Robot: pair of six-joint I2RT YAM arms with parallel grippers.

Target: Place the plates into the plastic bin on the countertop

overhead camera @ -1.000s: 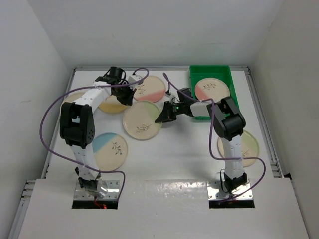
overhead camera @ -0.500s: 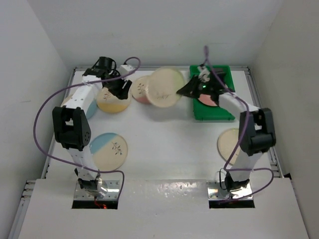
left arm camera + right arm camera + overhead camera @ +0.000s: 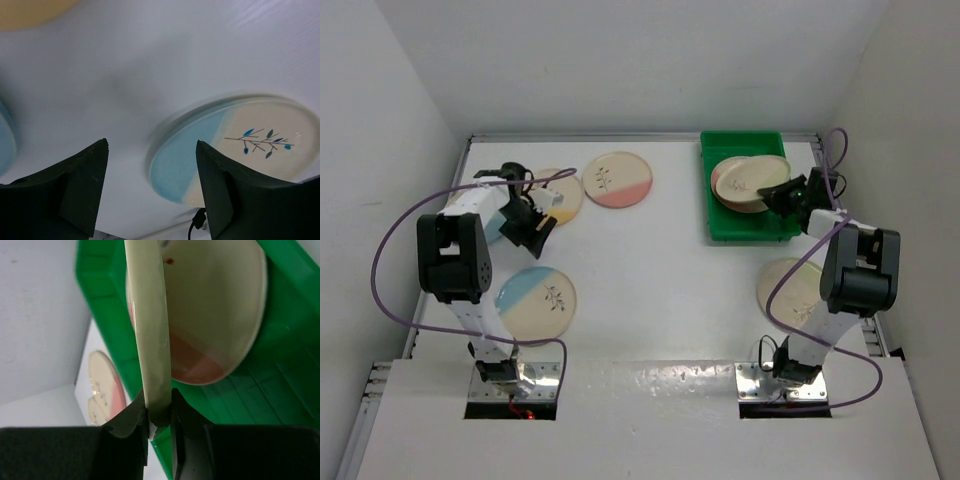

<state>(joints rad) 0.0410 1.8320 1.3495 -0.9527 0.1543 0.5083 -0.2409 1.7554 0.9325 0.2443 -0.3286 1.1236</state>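
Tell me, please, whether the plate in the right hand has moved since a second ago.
Yes: the plate started left of the green bin and is now over it.

Overhead looks down; wrist cameras hug plates (image 3: 235,145).

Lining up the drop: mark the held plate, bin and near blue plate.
Held plate (image 3: 147,330), right wrist view, rim.
Bin (image 3: 750,235), top view, near wall.
Near blue plate (image 3: 235,147), left wrist view, centre.

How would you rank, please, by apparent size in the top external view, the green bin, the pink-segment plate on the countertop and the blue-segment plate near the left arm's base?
1. green bin
2. blue-segment plate and pink-segment plate, nearly alike; the blue looks slightly larger, perhaps only through nearness.
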